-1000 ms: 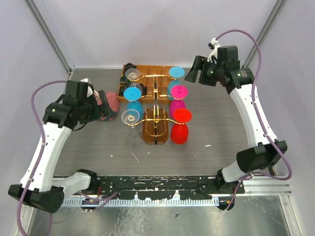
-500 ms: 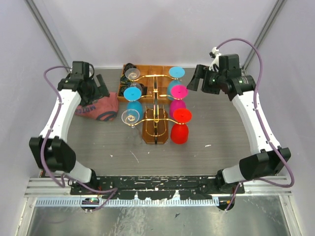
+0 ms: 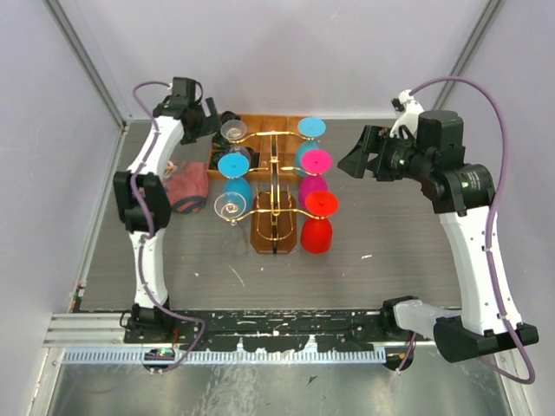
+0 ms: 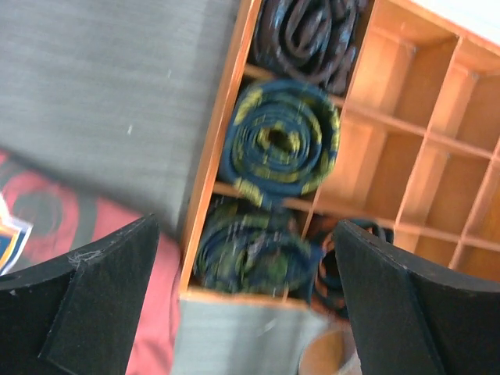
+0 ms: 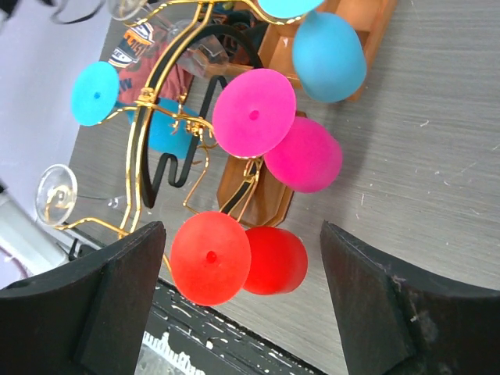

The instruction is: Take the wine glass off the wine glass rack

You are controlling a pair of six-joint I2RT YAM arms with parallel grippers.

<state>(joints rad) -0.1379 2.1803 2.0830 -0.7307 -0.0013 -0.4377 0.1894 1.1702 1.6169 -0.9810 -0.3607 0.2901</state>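
The gold wire wine glass rack (image 3: 274, 173) sits on its amber-brown oblong base (image 3: 272, 236) roughly mid-tabletop. All six of its curled arms have a glass on them, hung foot-up with the bowl down, so nothing's off it yet.

On the rack's right side, near to far, there's a red wine glass (image 3: 317, 229), a pink wine glass (image 3: 314, 165) and a light blue wine glass (image 3: 310, 130). On its left side there's a clear wine glass (image 3: 229, 208) nearest, a blue wine glass (image 3: 234, 173) in the middle and a second clear wine glass (image 3: 232, 132) at the back.

Right behind the rack is an orange-brown compartmented wooden tray (image 3: 258, 123). A red printed cloth bag (image 3: 185, 184) lies on the grey tabletop (image 3: 390, 260) off to the left.

The left hand (image 3: 211, 120) hovers over the tray's left end, just beside that far clear glass. Its fingers are spread wide with nothing between them. Its wrist cam looks straight down on a roll of dark blue and yellow fabric (image 4: 283, 142) tucked into a compartment.

The right hand (image 3: 351, 152) hangs in the air to the right of the rack, pointed at the pink glass but not touching it. It's also spread wide and empty.
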